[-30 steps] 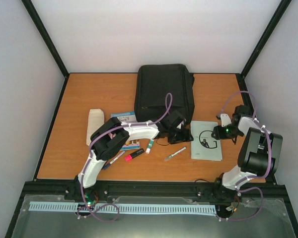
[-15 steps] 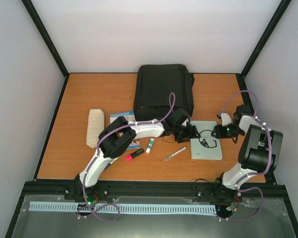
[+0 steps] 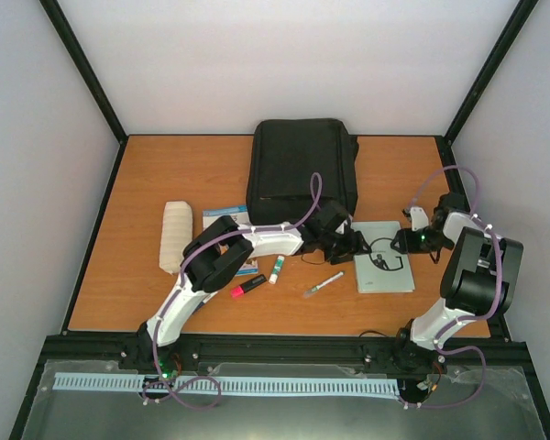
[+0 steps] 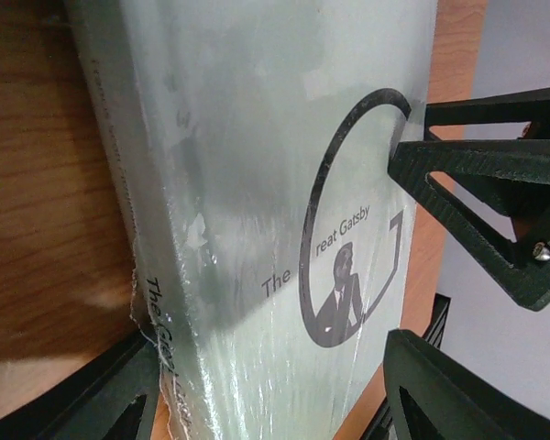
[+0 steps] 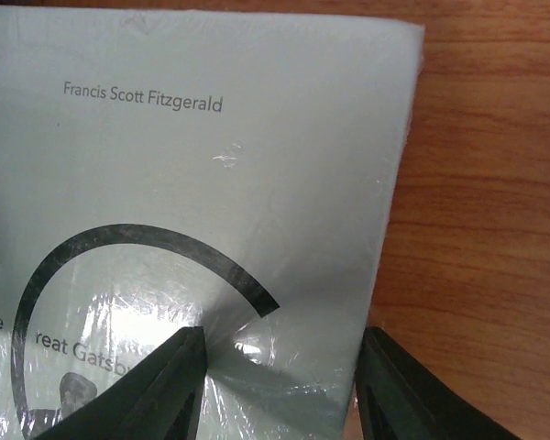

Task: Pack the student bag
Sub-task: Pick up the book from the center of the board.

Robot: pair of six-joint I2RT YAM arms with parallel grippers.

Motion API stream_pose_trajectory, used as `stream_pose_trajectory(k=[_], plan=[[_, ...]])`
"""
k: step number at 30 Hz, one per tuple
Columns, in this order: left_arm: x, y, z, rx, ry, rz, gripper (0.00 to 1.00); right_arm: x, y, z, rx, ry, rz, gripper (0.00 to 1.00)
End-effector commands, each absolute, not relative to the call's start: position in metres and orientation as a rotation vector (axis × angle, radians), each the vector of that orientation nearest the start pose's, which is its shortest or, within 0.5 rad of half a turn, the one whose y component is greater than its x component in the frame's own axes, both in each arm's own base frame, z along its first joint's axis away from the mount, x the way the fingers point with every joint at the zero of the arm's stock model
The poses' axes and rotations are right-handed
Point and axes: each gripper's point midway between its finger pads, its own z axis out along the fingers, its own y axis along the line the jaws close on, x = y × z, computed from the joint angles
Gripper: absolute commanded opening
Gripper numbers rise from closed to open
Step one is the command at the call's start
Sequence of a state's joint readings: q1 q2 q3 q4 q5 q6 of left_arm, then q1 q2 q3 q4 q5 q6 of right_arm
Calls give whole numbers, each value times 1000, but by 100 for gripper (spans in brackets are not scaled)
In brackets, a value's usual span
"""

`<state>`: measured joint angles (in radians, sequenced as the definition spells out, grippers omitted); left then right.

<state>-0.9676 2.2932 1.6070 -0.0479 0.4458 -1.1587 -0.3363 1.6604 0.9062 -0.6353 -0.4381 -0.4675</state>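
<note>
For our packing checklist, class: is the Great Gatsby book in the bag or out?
Out. The book lies cover up on the table, outside the black bag.

Pale walls point(image 3: 293, 55) enclose an orange wooden table point(image 3: 165, 174)

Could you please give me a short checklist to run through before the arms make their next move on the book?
1. Left fingers astride the book's spine edge: ok.
2. Right fingers astride the opposite edge: ok.
3. Either pair closed on the book: not ok, both open.
4. Student bag unzipped to receive it: cannot tell.
5. Grey pen clear of the book: ok.
</note>
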Motion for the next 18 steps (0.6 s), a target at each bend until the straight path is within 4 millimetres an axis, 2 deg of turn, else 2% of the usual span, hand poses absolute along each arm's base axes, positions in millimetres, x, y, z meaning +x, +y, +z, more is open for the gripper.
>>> stream_pose_trajectory(k=[1, 6, 10, 13, 16, 18], plan=[[271, -570, 177, 203, 2348, -1756, 68, 285, -26, 5, -219, 2848, 553, 48], [264, -575, 192, 215, 2232, -1855, 66, 284, -22, 9, -231, 2824, 606, 56], [265, -581, 159, 143, 2346, -1813, 71, 286, -9, 20, -283, 2772, 717, 64], [269, -579, 136, 74, 2411, -1758, 71, 287, -7, 22, -285, 2767, 745, 65], [273, -580, 131, 55, 2385, -1756, 72, 286, -6, 20, -285, 2773, 764, 64], [278, -581, 141, 48, 2290, -1804, 72, 285, -5, 18, -288, 2776, 780, 63]])
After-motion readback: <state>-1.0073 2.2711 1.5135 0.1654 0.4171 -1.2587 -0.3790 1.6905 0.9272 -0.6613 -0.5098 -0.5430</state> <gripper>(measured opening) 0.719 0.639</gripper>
